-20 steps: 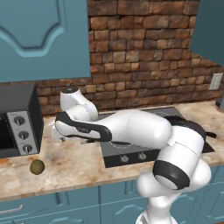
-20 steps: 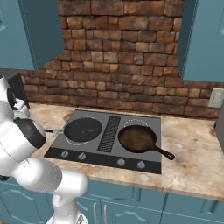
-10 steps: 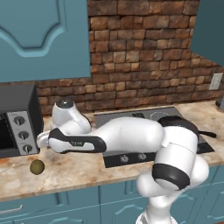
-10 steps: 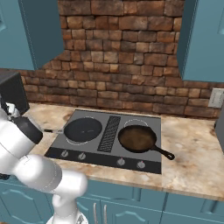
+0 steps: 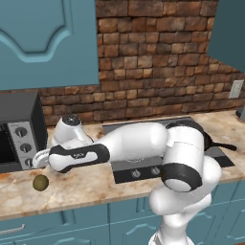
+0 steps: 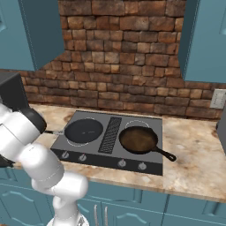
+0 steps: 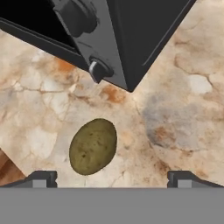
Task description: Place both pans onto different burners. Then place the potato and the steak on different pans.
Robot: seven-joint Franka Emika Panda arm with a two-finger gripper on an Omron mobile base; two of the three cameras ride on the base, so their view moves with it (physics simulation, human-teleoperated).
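Hovering above the bench, the fingers [image 7: 37, 178] are spread wide with nothing between them, and the potato [image 7: 93, 146] is seen just ahead, lying nearer one fingertip than the other. Out beyond it, a black microwave [image 7: 131, 35] corner and knob are crowded close to the potato on the marbled bench [image 7: 188, 100]. A risk is judged here: if the descent is made off-centre, the roundish potato may be nudged by one finger and rolled away, or the microwave may be clipped by the hand. Further out, the black pan [image 6: 83, 131] and the brown skillet [image 6: 138, 139] are each seated on a separate burner of the cooktop [image 6: 75, 150], so both pans are judged placed.
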